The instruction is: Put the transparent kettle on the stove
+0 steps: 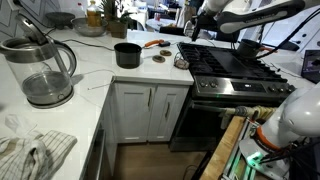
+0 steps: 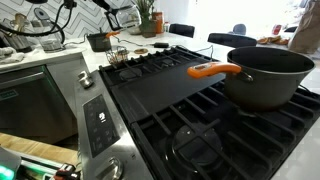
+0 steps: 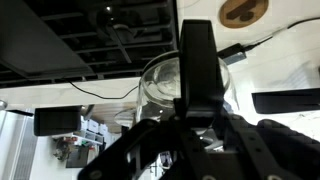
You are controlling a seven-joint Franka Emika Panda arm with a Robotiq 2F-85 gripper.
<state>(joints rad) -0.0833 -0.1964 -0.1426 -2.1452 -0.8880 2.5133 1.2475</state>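
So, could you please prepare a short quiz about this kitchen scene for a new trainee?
1. True or false: the black pot stands on the stove.
2. Which colour has the handle of the grey pan on the stove? A) blue B) orange C) white
3. Name the glass thing in the middle of the wrist view.
Key: 1 false, it stands on the counter; 2 B; 3 the transparent kettle.
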